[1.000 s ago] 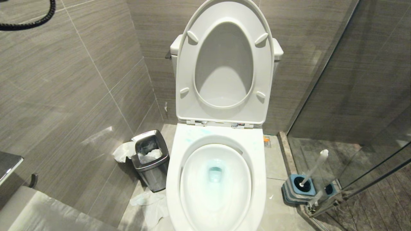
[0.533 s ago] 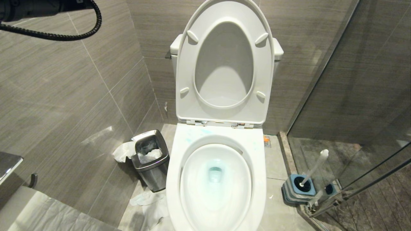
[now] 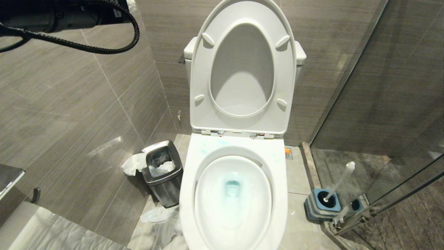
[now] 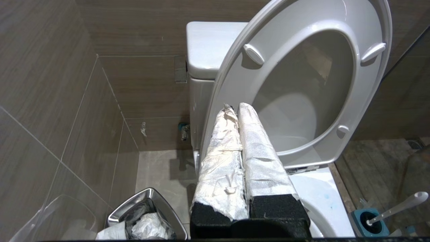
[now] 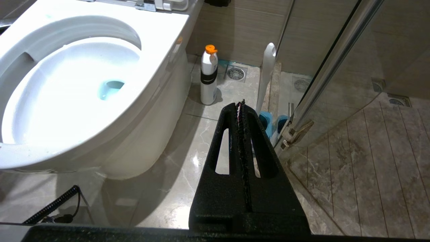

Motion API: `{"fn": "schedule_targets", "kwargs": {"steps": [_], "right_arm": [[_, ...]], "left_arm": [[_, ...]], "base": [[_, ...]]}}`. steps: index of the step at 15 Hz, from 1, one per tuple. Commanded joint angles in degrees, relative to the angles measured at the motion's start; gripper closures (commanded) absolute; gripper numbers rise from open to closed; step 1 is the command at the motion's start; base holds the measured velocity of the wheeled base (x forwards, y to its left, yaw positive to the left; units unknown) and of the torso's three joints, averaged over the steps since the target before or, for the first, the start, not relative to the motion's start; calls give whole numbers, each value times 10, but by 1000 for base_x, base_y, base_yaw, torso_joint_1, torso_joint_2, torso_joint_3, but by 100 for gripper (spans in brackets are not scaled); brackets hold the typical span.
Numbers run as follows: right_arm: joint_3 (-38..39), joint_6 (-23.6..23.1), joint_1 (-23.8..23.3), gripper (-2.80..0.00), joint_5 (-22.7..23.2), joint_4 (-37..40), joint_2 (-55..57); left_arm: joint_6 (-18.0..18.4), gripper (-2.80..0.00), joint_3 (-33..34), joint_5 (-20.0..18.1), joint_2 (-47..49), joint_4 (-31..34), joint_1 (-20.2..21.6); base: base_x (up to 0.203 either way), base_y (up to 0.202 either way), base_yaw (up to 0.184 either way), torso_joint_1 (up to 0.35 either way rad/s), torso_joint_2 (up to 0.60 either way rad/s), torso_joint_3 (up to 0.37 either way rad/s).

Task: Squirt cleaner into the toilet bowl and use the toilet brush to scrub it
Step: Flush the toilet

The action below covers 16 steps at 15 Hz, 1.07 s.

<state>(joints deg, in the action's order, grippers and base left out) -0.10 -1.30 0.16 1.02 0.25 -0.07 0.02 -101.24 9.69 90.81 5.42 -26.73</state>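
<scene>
The white toilet bowl point(image 3: 189, 187) stands open, seat and lid point(image 3: 242, 125) raised against the tank. Cleaner shows as turquoise-tinted water point(image 3: 232, 187) in the drain and faint smears on the back rim point(image 3: 204, 149). The toilet brush point(image 3: 341, 180) stands in its blue-topped holder point(image 3: 314, 199) on the floor right of the bowl. My left arm point(image 3: 52, 17) reaches in high at the upper left. Its gripper point(image 4: 235, 107), fingers wrapped in white paper, is shut and empty, pointing at the raised seat. My right gripper point(image 5: 240, 103) is shut, low over the floor near the brush point(image 5: 267, 74).
A steel waste bin point(image 3: 163, 170) with tissue stands left of the bowl, with crumpled paper point(image 3: 159, 218) on the floor. A white bottle with an orange cap point(image 5: 209, 77) stands beside the bowl. A glass shower screen point(image 3: 381, 104) closes the right side.
My left arm and its black cable have come further into the head view from the upper left, moving right. Bowl, brush and bin have not moved.
</scene>
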Motion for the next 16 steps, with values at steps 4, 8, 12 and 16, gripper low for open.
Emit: {"fn": "schedule_targets", "kwargs": {"steps": [4, 8, 12, 16], "right_arm": [[0, 0, 0, 0, 0, 0, 1], [0, 0, 0, 0, 0, 0, 1], [0, 0, 0, 0, 0, 0, 1], [0, 0, 0, 0, 0, 0, 1]], "left_arm": [[-1, 0, 0, 1, 9, 0, 3], [-3, 0, -4, 5, 30, -1, 7], [-3, 0, -20, 13, 55, -1, 25], [-3, 0, -48, 15, 108, -56, 32]], "base": [[0, 0, 0, 0, 0, 0], [0, 0, 0, 0, 0, 0], [0, 0, 0, 0, 0, 0], [0, 0, 0, 0, 0, 0]]}}
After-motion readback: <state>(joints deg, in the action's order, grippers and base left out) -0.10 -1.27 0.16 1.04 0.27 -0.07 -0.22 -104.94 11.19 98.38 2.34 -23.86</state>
